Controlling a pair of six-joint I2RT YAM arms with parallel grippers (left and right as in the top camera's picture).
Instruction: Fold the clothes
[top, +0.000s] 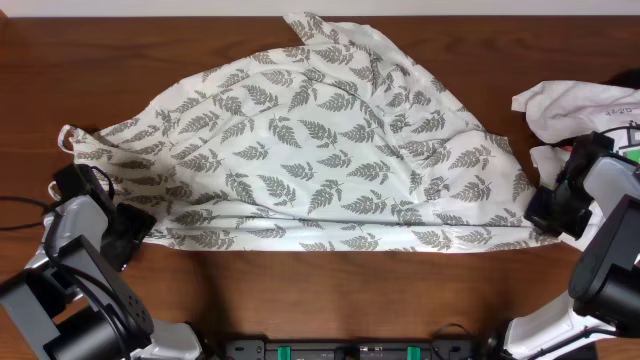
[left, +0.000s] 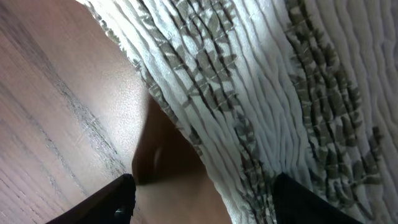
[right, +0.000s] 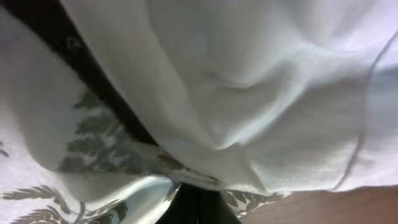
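Overhead view: the clothes (top: 320, 150) lie spread open across the middle of the worktop (top: 380, 300), the near hem running almost straight from left to right, the far edge rising to a peak at the back. No fold is laid yet; the whole folding is judged outstanding, and the wrinkled right half is not smoothed. The left end effector (top: 125, 235) sits at the near-left corner, the right end effector (top: 548, 212) at the near-right corner. A plain white garment (top: 575, 105) lies bunched just beside the right edge and crowds that side; bare worktop runs along the front and at the far left. Left wrist view: the left end effector (left: 205, 202) stands wide, its fingertips (left: 118, 199) well apart with the pleated hem of the clothes (left: 280, 81) lying between them, unpinched, and bare worktop (left: 56, 112) to one side. Right wrist view: the right end effector (right: 193, 208) is closed, and fern-printed cloth of the clothes (right: 93, 137) gathers at its tips, judged to be pinched there. Plain white cloth fills the upper frame; which garment it belongs to cannot be told, so catching both is a risk.
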